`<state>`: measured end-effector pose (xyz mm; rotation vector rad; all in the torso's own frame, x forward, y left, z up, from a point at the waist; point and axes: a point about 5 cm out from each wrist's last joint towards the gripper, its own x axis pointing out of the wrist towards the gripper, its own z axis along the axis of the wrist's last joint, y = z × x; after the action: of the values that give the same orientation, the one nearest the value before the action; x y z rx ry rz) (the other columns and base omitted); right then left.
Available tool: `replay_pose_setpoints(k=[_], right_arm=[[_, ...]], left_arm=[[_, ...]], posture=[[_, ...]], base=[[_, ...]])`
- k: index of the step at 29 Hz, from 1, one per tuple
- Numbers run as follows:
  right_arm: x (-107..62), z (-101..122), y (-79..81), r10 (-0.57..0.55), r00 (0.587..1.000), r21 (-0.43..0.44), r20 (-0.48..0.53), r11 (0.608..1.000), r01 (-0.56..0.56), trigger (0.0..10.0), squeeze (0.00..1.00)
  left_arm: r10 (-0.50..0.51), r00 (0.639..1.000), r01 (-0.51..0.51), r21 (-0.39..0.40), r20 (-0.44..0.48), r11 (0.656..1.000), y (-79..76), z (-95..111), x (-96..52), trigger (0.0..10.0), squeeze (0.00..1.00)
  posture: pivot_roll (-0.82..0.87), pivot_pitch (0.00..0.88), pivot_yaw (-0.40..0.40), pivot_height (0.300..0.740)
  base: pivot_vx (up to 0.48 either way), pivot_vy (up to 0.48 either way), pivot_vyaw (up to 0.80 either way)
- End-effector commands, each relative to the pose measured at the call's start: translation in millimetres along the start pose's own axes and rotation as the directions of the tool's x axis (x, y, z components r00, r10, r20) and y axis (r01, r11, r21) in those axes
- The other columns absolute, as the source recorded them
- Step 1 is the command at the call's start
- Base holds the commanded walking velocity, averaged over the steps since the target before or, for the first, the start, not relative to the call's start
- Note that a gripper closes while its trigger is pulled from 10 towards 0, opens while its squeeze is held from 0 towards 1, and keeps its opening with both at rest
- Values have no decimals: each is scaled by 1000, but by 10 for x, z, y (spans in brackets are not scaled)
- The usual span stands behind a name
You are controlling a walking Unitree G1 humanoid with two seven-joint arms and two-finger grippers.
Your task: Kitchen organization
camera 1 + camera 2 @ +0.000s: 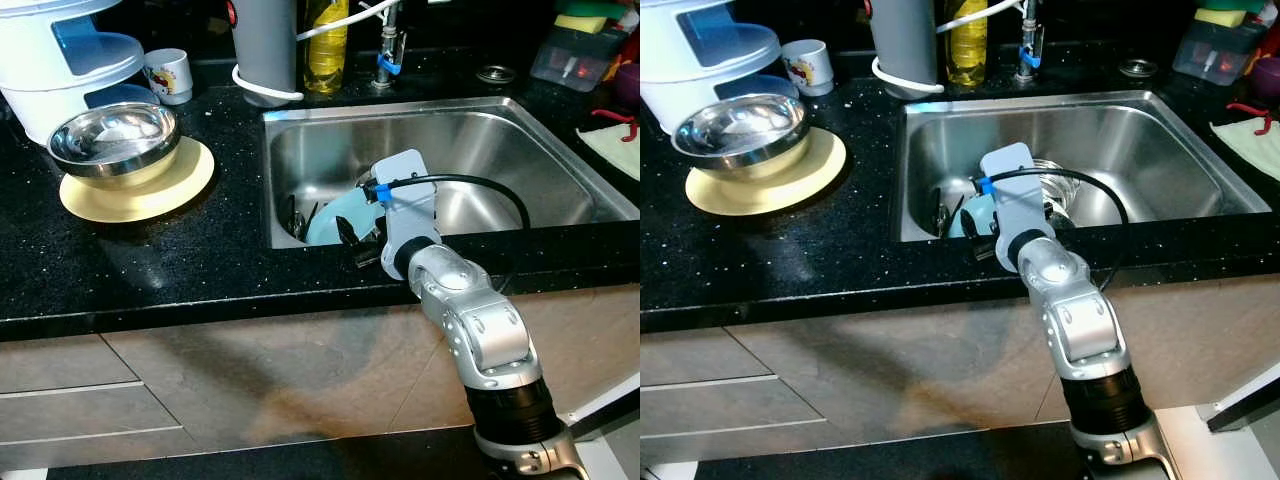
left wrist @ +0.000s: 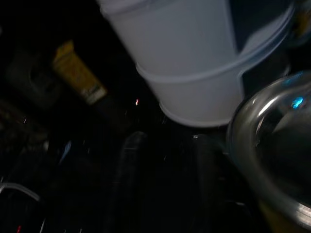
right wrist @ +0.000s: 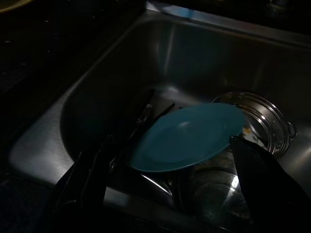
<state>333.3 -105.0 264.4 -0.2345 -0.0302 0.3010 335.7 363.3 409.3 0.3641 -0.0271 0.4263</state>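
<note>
One steel sink (image 1: 560, 180) holds one blue plate (image 3: 187, 136) and one round steel pot (image 3: 265, 119). The black counter (image 1: 200, 260) carries one steel bowl (image 1: 115, 138) on one yellow plate (image 1: 150, 195), one white mug (image 1: 168, 74), one white container (image 1: 60, 60) and one bottle of yellow liquid (image 1: 326, 45).

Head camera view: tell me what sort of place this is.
A home kitchen, most likely: a steel sink set in a black counter, dishes such as a blue plate lying in it, and a bottle of oil behind.
</note>
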Motion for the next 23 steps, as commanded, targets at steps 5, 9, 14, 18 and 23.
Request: replay_pose_setpoints(k=[5, 9, 14, 18, 23], right_arm=[[4, -14, 46, 29, 1000, 0, 5, 1000, -29, 10000, 0], [14, 4, 64, 39, 999, -5, 16, 999, -39, 10000, 0], [14, 10, 80, 45, 999, -7, 23, 999, -45, 10000, 0], [13, 9, 92, 51, 998, -8, 25, 999, -51, 10000, 0], [17, 10, 98, 57, 998, -10, 29, 998, -57, 10000, 0]], left_arm=[[-32, 995, 22, -103, -96, 994, -15, -305, 39, 10000, 1000], [-82, 987, 57, -183, -137, 981, -206, -457, 88, 10000, 0], [-115, 982, 69, -284, -150, 956, -322, -570, 123, 10000, 0], [-119, 982, 62, -345, -147, 937, -344, -614, 131, 10000, 0], [-139, 975, 64, -375, -175, 925, -412, -682, 138, 10000, 0]], posture=[[16, 181, 39, 740], [10, 182, 46, 740], [13, 184, 45, 740], [11, 183, 47, 740], [11, 186, 47, 740]], base=[[0, 0, 0], [0, 0, 0], [0, 0, 0], [0, 0, 0], [0, 0, 0]])
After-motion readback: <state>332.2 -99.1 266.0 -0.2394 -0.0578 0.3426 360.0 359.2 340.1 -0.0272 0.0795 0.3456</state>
